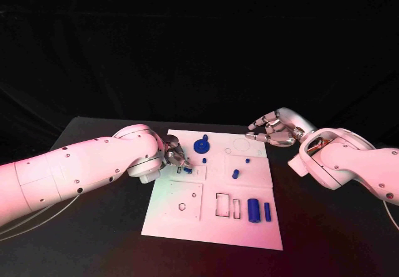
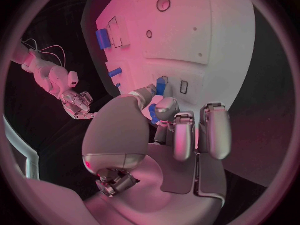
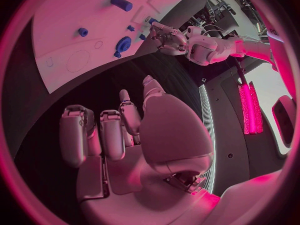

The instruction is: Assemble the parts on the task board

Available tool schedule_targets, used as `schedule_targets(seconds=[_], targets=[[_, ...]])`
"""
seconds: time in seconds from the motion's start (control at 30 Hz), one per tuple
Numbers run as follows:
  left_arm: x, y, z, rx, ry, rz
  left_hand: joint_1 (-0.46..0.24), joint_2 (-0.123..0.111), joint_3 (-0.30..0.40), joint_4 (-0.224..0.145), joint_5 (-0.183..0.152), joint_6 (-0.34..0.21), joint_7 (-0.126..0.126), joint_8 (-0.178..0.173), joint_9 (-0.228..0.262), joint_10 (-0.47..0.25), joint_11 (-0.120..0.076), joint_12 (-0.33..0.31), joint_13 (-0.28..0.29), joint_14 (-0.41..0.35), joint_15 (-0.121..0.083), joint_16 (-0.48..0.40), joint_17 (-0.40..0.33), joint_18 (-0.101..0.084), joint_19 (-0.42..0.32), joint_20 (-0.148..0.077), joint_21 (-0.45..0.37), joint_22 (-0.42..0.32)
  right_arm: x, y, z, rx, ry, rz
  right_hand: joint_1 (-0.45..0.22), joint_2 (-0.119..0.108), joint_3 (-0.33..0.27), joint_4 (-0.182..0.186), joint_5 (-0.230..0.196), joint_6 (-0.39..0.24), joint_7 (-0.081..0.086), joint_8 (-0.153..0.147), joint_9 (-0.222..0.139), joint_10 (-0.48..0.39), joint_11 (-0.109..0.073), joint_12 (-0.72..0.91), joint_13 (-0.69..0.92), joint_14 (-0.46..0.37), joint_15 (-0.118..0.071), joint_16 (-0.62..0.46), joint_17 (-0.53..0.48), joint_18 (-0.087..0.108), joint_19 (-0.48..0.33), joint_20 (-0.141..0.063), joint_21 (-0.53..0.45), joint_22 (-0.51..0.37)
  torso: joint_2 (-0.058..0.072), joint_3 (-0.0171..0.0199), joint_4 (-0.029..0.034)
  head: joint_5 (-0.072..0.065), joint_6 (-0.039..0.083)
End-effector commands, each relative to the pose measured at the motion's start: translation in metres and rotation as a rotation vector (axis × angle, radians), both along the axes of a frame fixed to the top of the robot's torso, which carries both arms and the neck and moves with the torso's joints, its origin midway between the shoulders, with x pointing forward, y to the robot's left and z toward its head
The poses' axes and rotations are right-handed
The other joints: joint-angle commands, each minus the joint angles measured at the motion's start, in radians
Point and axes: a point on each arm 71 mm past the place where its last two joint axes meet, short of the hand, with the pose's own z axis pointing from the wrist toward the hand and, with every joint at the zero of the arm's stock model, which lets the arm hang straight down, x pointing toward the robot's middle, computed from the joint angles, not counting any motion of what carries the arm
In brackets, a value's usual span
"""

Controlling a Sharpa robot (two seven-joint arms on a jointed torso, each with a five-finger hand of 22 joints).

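My left hand [image 1: 173,157] worked at the left edge of the white task board [image 1: 179,216], pinching a small blue part [image 2: 160,86] between its fingertips [image 2: 167,109], just above the board by a small rectangular slot [image 2: 184,87]. I judged the step to be seating this piece; the next move called for lining it up and pressing down. Right of it stood a blue gear [image 1: 202,145], and two blue cylinders [image 1: 259,210] lay nearer me. My right hand [image 1: 274,131] hovered off the far right corner, fingers apart and grasping nothing.
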Motion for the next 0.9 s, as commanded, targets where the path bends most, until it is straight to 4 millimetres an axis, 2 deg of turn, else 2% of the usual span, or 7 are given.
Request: schedule_targets(seconds=[0.03, 0.9], targets=[[0.0004, -0.0016, 0.0018, -0.025, -0.023, 0.005, -0.009, 0.002, 0.03, -0.024, 0.003, 0.023, -0.017, 0.003, 0.009, 0.008, 0.002, 0.006, 0.0, 0.104, -0.006, 0.003, 0.263, -0.01, 0.006, -0.003, 0.005, 0.012, -0.0005, 0.001, -0.0007, -0.004, 0.004, 0.013, -0.003, 0.007, -0.005, 0.001, 0.004, -0.004, -0.002, 0.005, 0.002, 0.001, -0.001, 0.0, -0.001, 0.061, -0.009, -0.003, 0.085, 0.016, -0.001, -0.003, -0.003, 0.153, 0.0, 0.0, -0.0003, 0.0, 0.0], [0.0032, -0.0027, -0.0065, 0.02, 0.013, -0.009, -0.01, 0.004, 0.033, -0.026, 0.003, 0.025, -0.019, 0.005, 0.011, 0.007, 0.0, 0.0, -0.006, 0.104, -0.007, 0.003, 0.263, -0.011, 0.007, -0.003, 0.007, 0.015, -0.0006, 0.0017, -0.0012, -0.004, 0.005, 0.015, -0.003, 0.007, -0.005, 0.001, 0.004, -0.004, -0.002, 0.005, 0.002, 0.001, -0.001, 0.0, -0.001, 0.061, -0.009, -0.003, 0.085, 0.016, -0.001, -0.003, -0.003, 0.153, 0.001, 0.0005, -0.0006, 0.004, -0.006]])
